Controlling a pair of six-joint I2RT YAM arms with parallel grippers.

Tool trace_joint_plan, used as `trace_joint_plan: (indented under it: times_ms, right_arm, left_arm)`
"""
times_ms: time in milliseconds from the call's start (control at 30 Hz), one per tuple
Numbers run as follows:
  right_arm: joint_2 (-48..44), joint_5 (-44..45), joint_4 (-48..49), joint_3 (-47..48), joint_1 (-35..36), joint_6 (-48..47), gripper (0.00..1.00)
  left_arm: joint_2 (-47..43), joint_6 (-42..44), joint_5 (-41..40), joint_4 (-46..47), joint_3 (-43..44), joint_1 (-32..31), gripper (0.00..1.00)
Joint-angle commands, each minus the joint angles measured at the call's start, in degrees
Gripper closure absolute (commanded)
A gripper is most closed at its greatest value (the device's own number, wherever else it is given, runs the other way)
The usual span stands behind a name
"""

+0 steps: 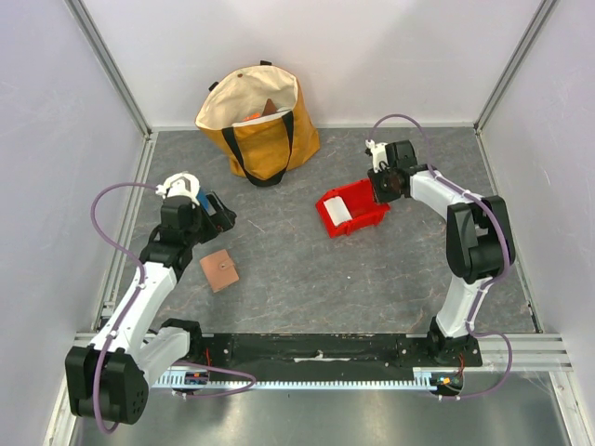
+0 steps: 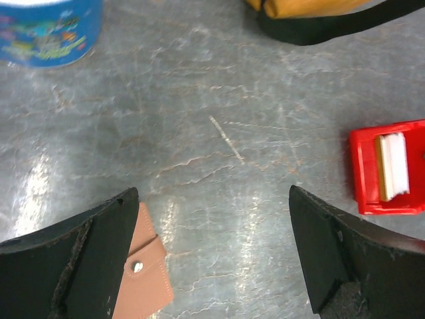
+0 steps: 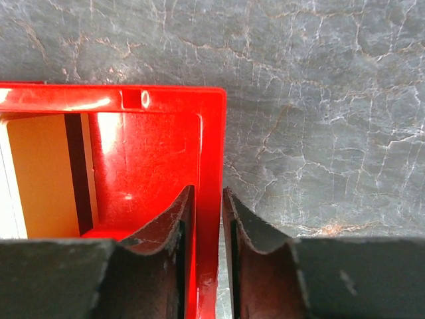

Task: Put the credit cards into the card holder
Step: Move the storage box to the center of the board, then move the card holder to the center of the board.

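Hanging well to the left of the red bin, the left gripper has its fingers released and spread wide, with nothing between them. The card holder lies closed and flat on the table, also well left of the bin and nearer the arms' bases; in the left wrist view its snap tab peeks out beside the left finger. A yellow tote bag stands behind the bin, to its left. Inside the bin the credit cards stand stacked on edge, a white one and a yellowish one showing. The right gripper is at the bin's right wall, one finger inside and the other outside; I cannot tell whether they clench the wall or merely flank it.
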Motion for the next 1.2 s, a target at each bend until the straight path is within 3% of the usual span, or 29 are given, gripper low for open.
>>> trace_joint_plan:
  times_ms: [0,267,400,633,767,900,1167]
  right_arm:
    - [0.8,0.3,-1.6,1.9,0.1,-0.4,0.68]
    - [-2.0,2.4,-0.6,3.4,-0.8,1.0,0.52]
    - [-5.2,-0.9,1.4,3.8,-1.7,1.9,0.36]
    - [-10.6,0.9,1.8,3.4,-1.6,3.9,0.34]
    - [-16.6,-0.5,2.6,1.4,-1.6,8.4,0.34]
    - [-25.7,-7.9,6.8,-3.9,-1.4,14.2,0.34]
    - [-36.0,-16.1,8.3,-11.1,-0.1,21.0,0.36]
  left_arm:
    - [-0.7,-4.4,-5.0,-2.9,-2.2,0.1,0.01]
    - [-3.3,-6.9,-11.2,-7.2,-4.1,0.1,0.01]
    - [-3.1,-8.4,-13.6,-11.9,-2.8,0.3,0.01]
    - [-4.6,-13.2,-14.5,-16.0,-5.3,0.3,0.01]
    - [0.2,-16.4,-12.6,-19.6,-5.3,0.4,0.01]
    - [3.8,-17.3,-8.3,-21.0,-6.2,0.3,0.03]
    - [0.3,-17.3,-5.6,-16.9,-12.4,0.3,0.14]
